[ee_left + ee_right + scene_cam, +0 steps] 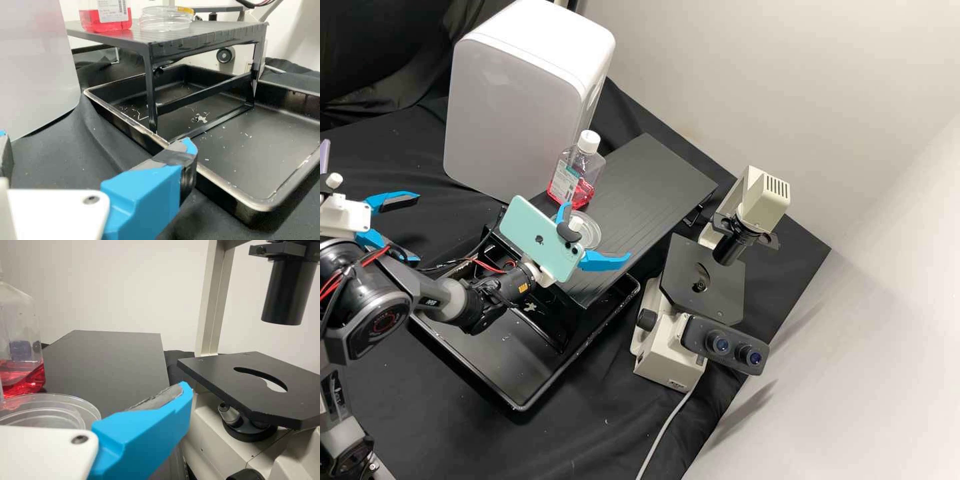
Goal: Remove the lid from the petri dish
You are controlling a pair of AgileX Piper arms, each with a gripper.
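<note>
A clear petri dish (589, 229) with its lid on sits at the near edge of the black rack top (653, 187), in front of a flask of red liquid (576, 177). My right gripper (585, 237) is open at the dish, one blue finger on either side of it. In the right wrist view the dish (45, 412) lies close beside a blue finger (145, 435). My left gripper (413, 227) stands open and holds nothing at the far left, off the tray. From there the dish (166, 17) shows far off on the rack (200, 35).
The rack stands in a shallow black tray (520, 400). A large white box-shaped device (520, 93) stands behind the flask. To the right of the tray is a microscope (707, 300) whose black stage (250, 380) lies close to the right gripper.
</note>
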